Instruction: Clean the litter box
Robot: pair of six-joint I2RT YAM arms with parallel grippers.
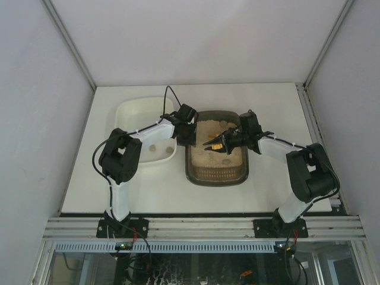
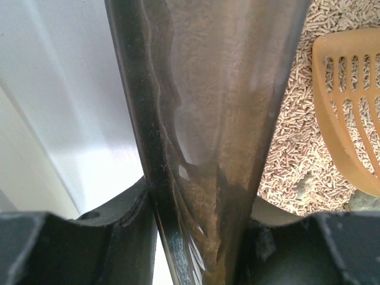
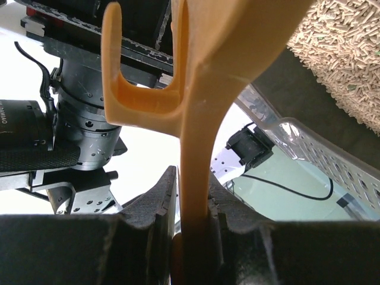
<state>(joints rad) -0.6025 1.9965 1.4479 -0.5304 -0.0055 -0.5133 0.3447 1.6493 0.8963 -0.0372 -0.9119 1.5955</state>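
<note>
Brown-grey tray: the dark rounded rectangular plastic litter box (image 1: 217, 180) with a ribbed rim lies about mid-table, a little nearer the right edge than the left, with pale beige pellet litter (image 1: 205, 161) inside.
Grip, left side: the left gripper (image 1: 185, 135) sits at the box's left long wall. The wrist view shows that wall pinched between its black fingers (image 2: 107, 237), one outside the box and one over the litter.
Grip, right side: the right gripper (image 1: 231, 142) is over the far half of the box, reaching in from its right wall. It is clamped tight on the handle of the yellow slotted plastic scoop (image 1: 218, 145).
Scoop position: head toward the left wall, above the litter; whether it touches the pellets cannot be told.
White tray: the white rounded plastic tray (image 1: 126, 111) stands just beside the box on its left, toward the table's (image 1: 267, 196) left edge.
Count: one litter box, one white tray, one scoop, two grippers.
</note>
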